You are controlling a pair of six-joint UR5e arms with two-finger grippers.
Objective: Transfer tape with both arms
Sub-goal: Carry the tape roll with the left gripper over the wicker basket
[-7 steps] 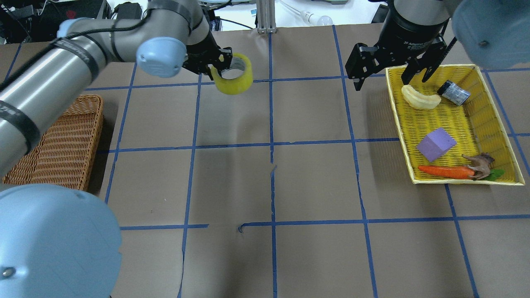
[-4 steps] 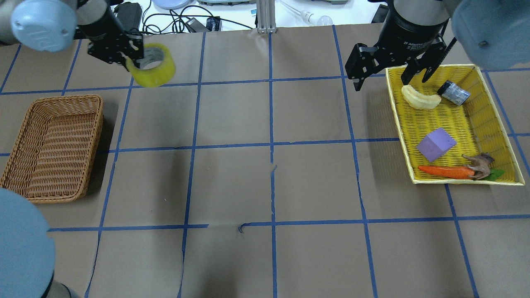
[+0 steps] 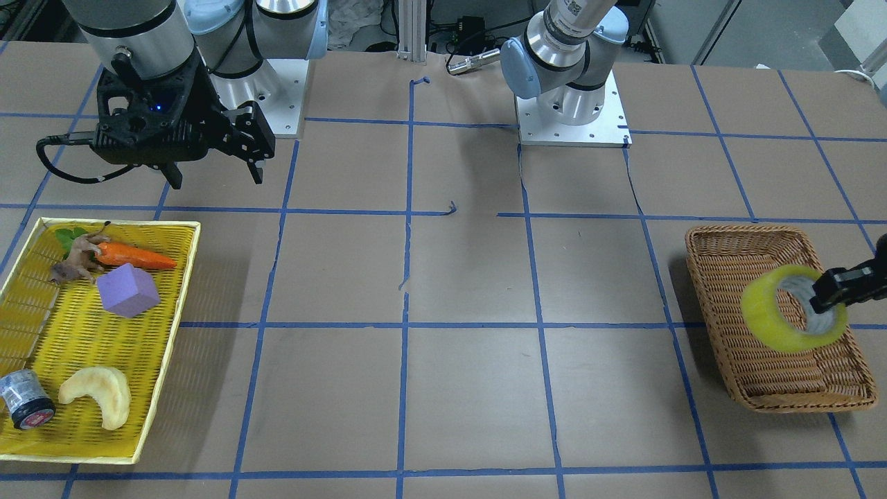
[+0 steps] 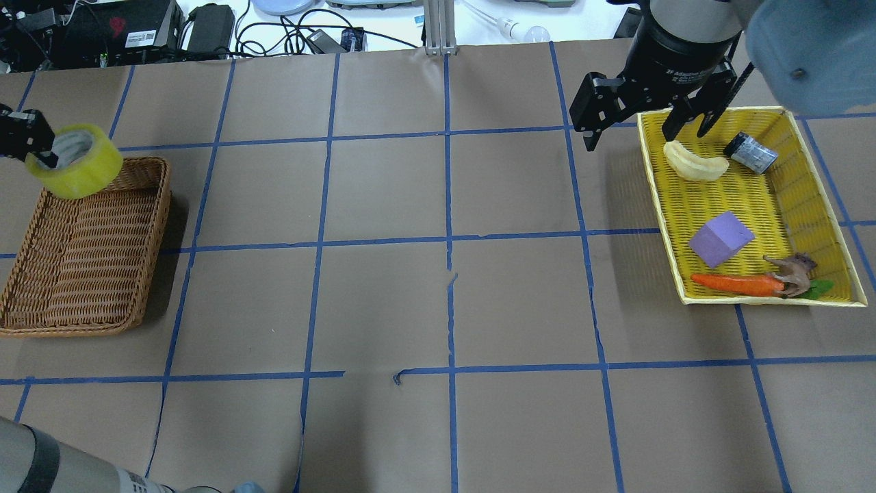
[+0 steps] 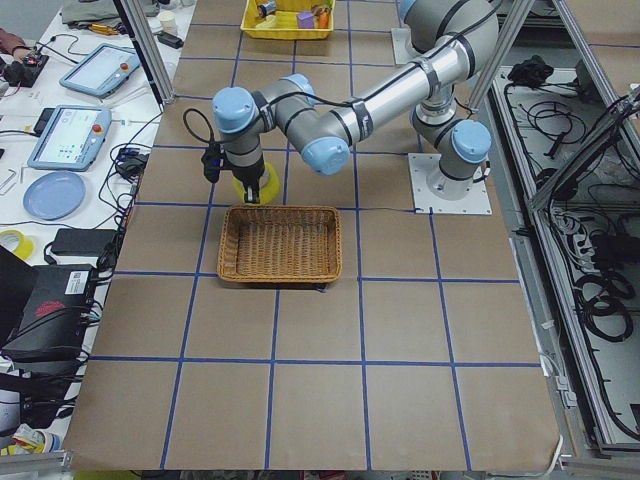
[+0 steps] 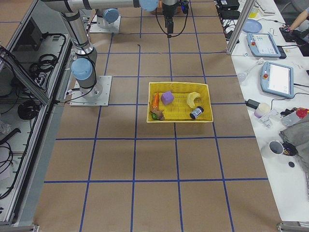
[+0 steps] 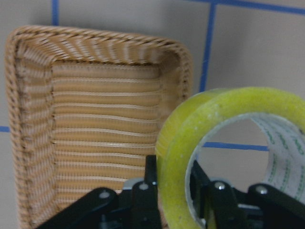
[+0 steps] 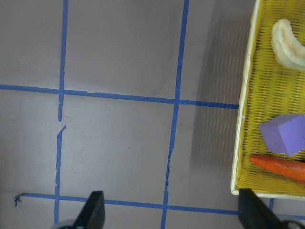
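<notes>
The yellowish tape roll point(image 4: 76, 172) hangs in the air over the far end of the wicker basket point(image 4: 147, 239) at the table's left. My left gripper point(image 4: 40, 152) is shut on the roll's wall, one finger inside the grey core. The left wrist view shows the tape point(image 7: 224, 129) clamped in the gripper point(image 7: 176, 191), with the basket point(image 7: 28, 143) below. It also shows in the front view point(image 3: 776, 312). My right gripper point(image 4: 643, 133) is open and empty, hovering at the far left corner of the yellow tray point(image 4: 660, 205).
The yellow tray holds a pale banana-shaped piece point(image 4: 694, 163), a small grey cylinder point(image 4: 749, 153), a purple cube point(image 4: 720, 237), a carrot point(image 4: 736, 283) and a toy horse point(image 4: 794, 271). The wicker basket holds nothing. Cables and devices lie beyond the table's far edge.
My left arm has swung the tape leftwards, from the far middle of the table to over the wicker basket. The right arm has not moved.
</notes>
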